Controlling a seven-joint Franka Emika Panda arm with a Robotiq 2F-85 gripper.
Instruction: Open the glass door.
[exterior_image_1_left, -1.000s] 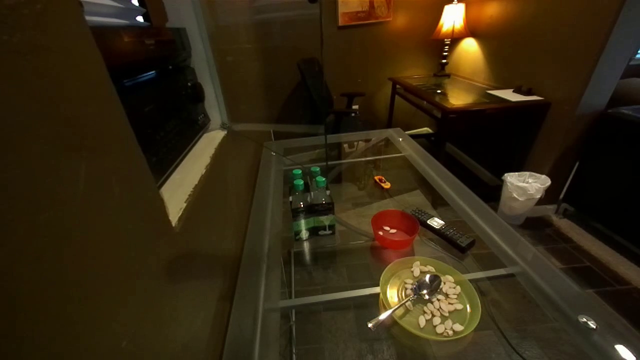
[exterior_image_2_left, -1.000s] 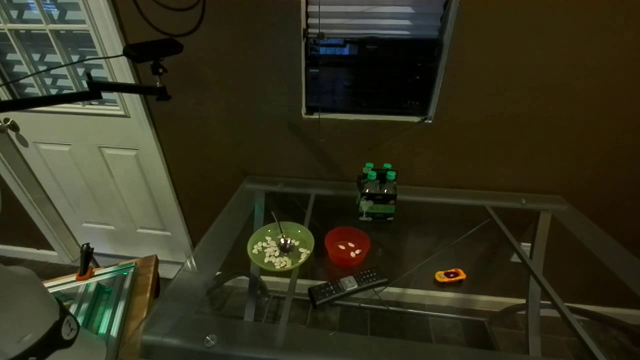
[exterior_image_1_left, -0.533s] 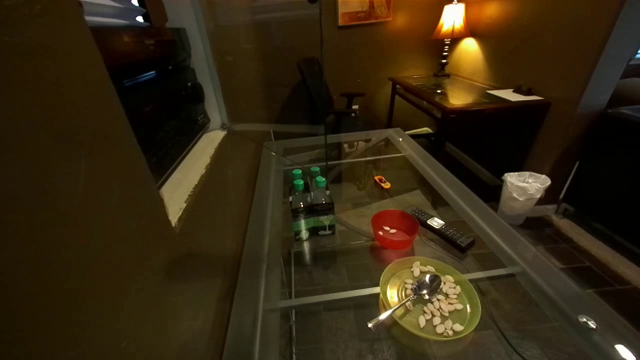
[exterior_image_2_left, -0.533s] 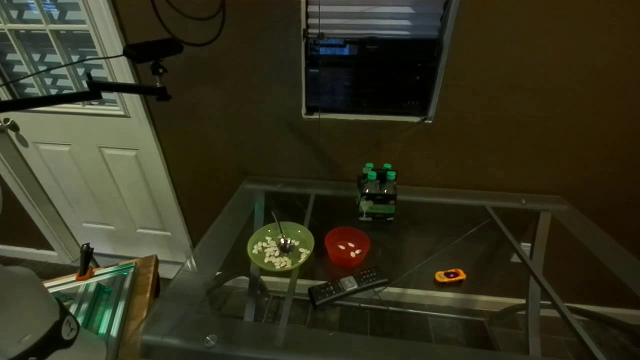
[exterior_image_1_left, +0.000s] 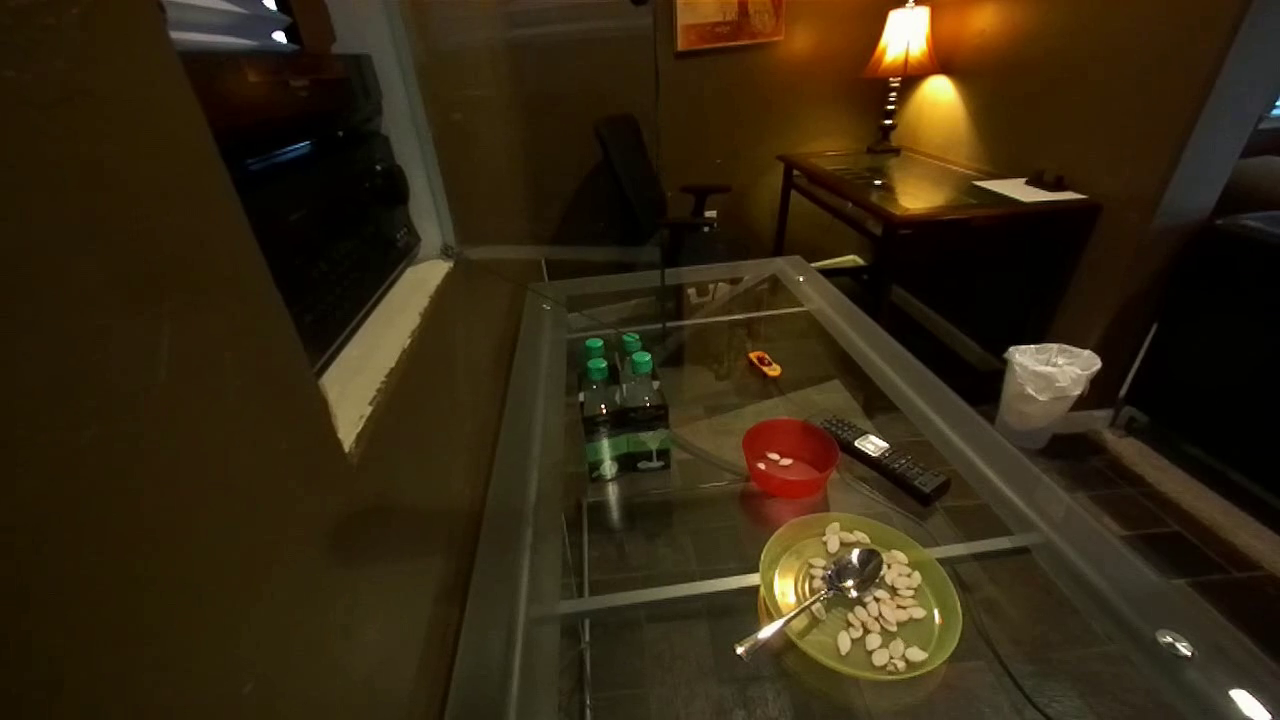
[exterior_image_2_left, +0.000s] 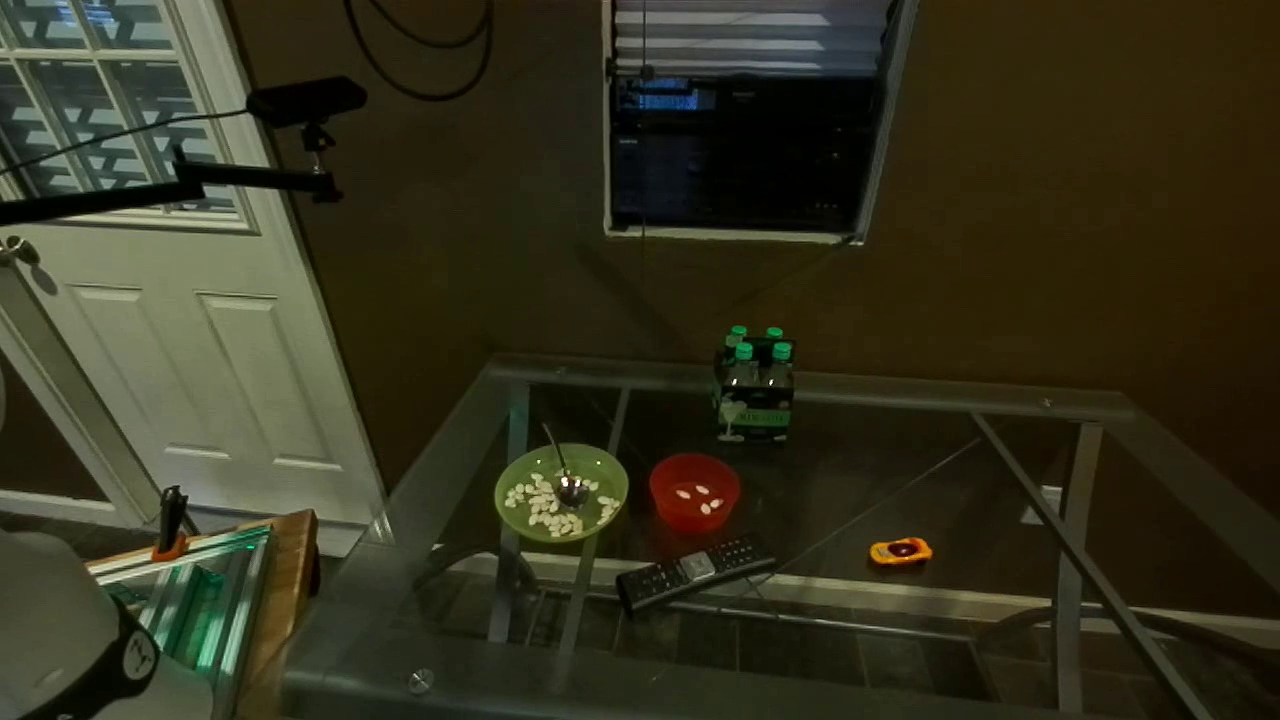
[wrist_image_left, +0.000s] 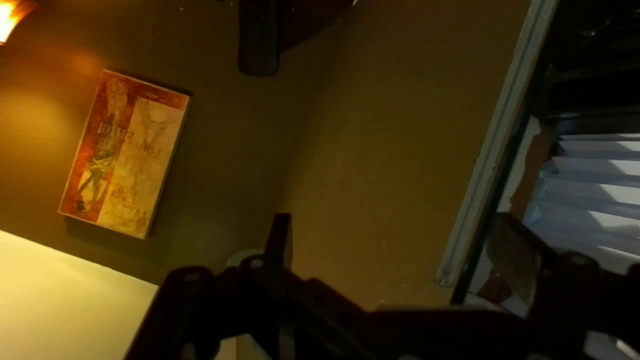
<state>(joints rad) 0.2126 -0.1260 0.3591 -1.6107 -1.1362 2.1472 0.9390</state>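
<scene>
The glass door (exterior_image_1_left: 540, 130) is a clear pane hinged beside a recessed opening in the wall. It stands partly open, its free edge showing as a thin dark upright line. In an exterior view the pane (exterior_image_2_left: 760, 190) lies in front of dark equipment in the opening. A small dark knob (exterior_image_2_left: 646, 72) sits on the free edge. My gripper (wrist_image_left: 393, 215) shows only in the wrist view, upside down, with fingers wide apart and nothing visible between them. A pale upright frame strip (wrist_image_left: 492, 150) with a hinge end lies near the right finger. I cannot trace the pane's edge there.
Below stands a glass table (exterior_image_2_left: 800, 660) with a drinks pack (exterior_image_2_left: 755, 400), red bowl (exterior_image_2_left: 695, 515), green bowl of seeds (exterior_image_2_left: 530, 465), remote (exterior_image_2_left: 650, 585) and toy car (exterior_image_2_left: 885, 552). A black camera (exterior_image_2_left: 305, 98) is at left. A cable loop (exterior_image_2_left: 440, 96) hangs above. A chair (exterior_image_1_left: 628, 150) stands behind.
The door's free edge has shifted slightly right in both exterior views, so the door has swung a little further open. The hanging cable loop has moved right. The table items have not moved.
</scene>
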